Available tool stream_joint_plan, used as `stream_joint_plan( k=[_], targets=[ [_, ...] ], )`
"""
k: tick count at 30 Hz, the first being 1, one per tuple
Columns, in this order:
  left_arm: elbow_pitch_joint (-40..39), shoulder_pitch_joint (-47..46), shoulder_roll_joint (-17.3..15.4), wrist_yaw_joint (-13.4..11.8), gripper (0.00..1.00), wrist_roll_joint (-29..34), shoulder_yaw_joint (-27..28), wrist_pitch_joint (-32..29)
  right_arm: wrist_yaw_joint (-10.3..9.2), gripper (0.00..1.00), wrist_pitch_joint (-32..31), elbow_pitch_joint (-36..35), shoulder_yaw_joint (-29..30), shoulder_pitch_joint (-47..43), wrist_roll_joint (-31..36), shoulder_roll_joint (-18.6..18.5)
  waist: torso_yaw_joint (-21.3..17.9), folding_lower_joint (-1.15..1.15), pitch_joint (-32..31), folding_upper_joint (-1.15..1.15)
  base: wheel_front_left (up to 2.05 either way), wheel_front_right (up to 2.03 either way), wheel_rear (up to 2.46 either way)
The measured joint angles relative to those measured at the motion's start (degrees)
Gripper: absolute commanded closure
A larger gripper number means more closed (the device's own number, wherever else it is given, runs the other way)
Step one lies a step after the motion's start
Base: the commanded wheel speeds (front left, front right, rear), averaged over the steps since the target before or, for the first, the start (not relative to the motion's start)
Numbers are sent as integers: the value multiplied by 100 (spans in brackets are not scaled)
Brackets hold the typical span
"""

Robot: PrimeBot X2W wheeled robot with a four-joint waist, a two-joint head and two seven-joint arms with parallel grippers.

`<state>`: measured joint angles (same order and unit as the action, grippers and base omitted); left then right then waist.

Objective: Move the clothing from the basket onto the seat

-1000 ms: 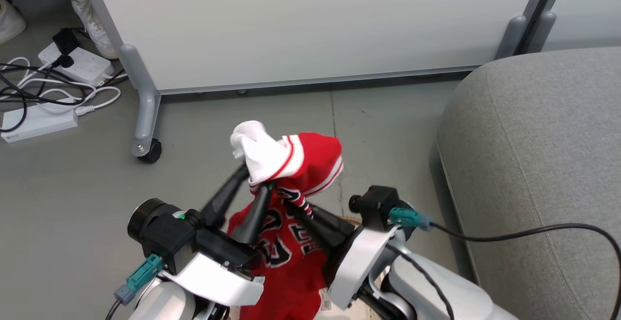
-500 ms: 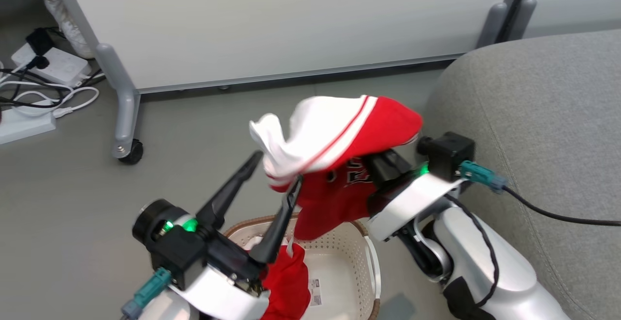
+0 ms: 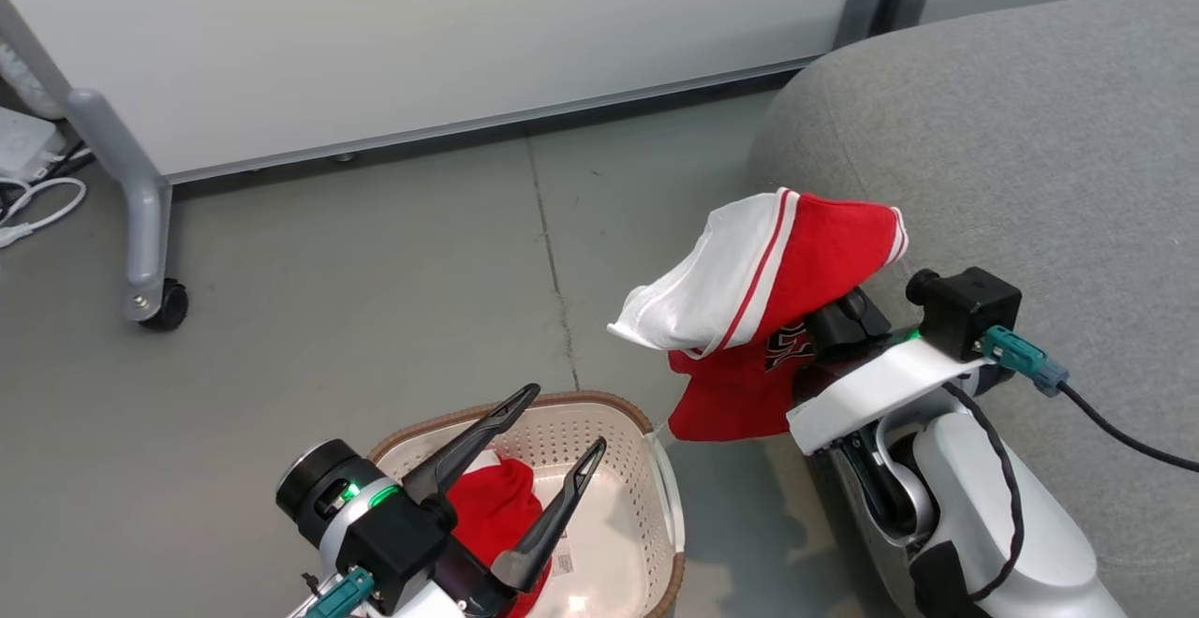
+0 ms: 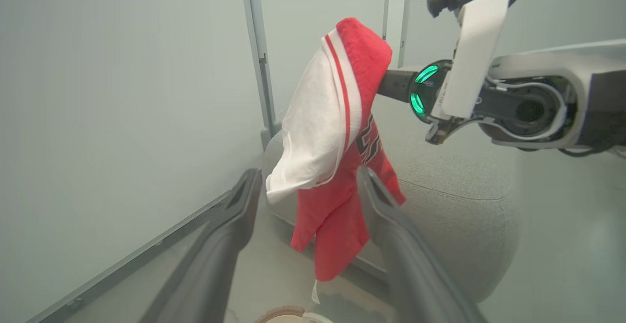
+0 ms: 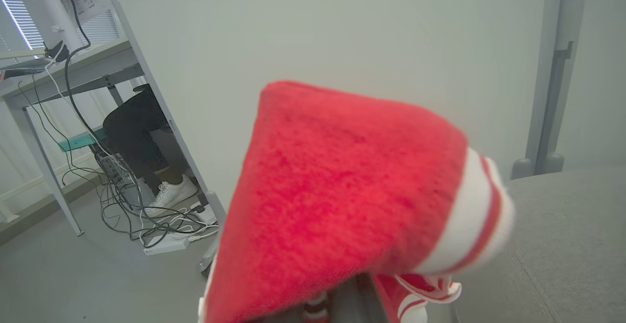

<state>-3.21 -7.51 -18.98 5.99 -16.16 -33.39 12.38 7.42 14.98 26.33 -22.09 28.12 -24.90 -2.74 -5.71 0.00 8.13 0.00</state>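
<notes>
Your right gripper [image 3: 848,316] is clenched on the jersey [image 3: 824,243]. It hangs right of centre in the head view, draped over the fingers, in the air just beside the rounded edge of the seat [image 3: 1030,131] and not yet resting on it. Your left gripper [image 3: 562,419], at the lower left, stands wide open and holds nothing. It is poised over the basket [image 3: 618,403], where 1 more red piece [image 3: 487,496] lies bunched on the bottom. Judge both garments light, limp and in no way fragile. They will fold, swing and trail rather than keep a shape, and a thin pinch could slide off the knit. For the piece in the basket, take a thick bunched fold near its middle rather than a loose edge, so less hangs down to catch on the rim. The jersey is bright red with a broad white band edged by a thin red stripe. In the left wrist view, dark lettering outlined in white sits half hidden in a fold, and a small white tag [image 4: 313,293] dangles at the lowest corner. In the right wrist view the red surface looks soft and slightly fuzzy.
</notes>
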Motion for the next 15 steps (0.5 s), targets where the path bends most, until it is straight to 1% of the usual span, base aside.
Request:
stream_joint_plan(
  k=[6, 15],
  targets=[
    [-20, 23, -187, 3, 0, 36, -78, -33, 0, 100, 0, -124, 227, -196, 83, 4, -373, 0, 122, 0, 0, 0, 0],
    [-258, 38, -402, -10, 0, 60, -93, -101, 0, 100, 0, -355, 494, -281, 4, 3, -1014, 0, 332, 0, 0, 0, 0]
  ],
)
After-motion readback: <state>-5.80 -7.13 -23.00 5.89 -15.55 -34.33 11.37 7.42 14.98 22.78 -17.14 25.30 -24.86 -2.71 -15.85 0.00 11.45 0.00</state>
